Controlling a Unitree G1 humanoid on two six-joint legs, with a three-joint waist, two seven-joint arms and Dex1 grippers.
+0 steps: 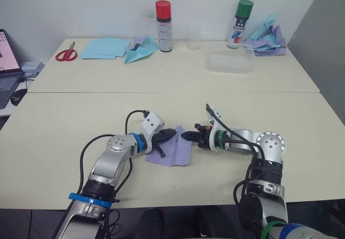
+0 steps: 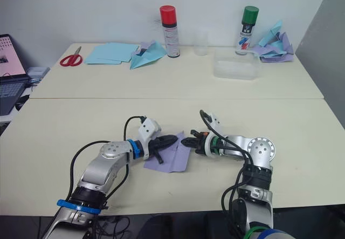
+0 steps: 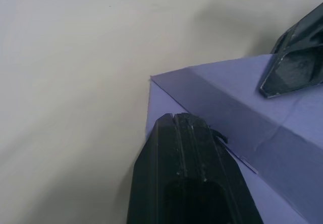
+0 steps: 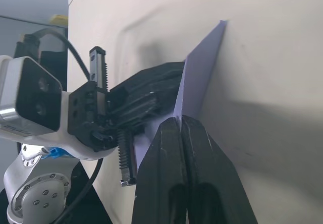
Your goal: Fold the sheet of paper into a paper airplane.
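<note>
From the head camera I see the sheet of paper [image 1: 173,151] lying on the near counter [image 1: 64,126], partly folded, between my two grippers. The left gripper [image 1: 171,134] comes from 9 o'clock and the right gripper [image 1: 186,135] from 3 o'clock; their tips almost meet over the far edge of the sheet. The left wrist view adds that the left fingers are pressed together and rest on the paper beside a folded strip, with the other gripper's tip on the same sheet. The right wrist view shows the right fingers also closed together at a raised edge of the paper; I cannot tell if the edge is pinched between them. At 12 o'clock, on the far counter, stand a red-capped can [image 1: 164,26] and a green-capped can [image 1: 240,23], with scissors [image 1: 67,53], light blue sheets [image 1: 105,48], a light blue paper plane [image 1: 141,50], a clear box [image 1: 230,62] and a paper heap [image 1: 268,36] before a white wall.
</note>
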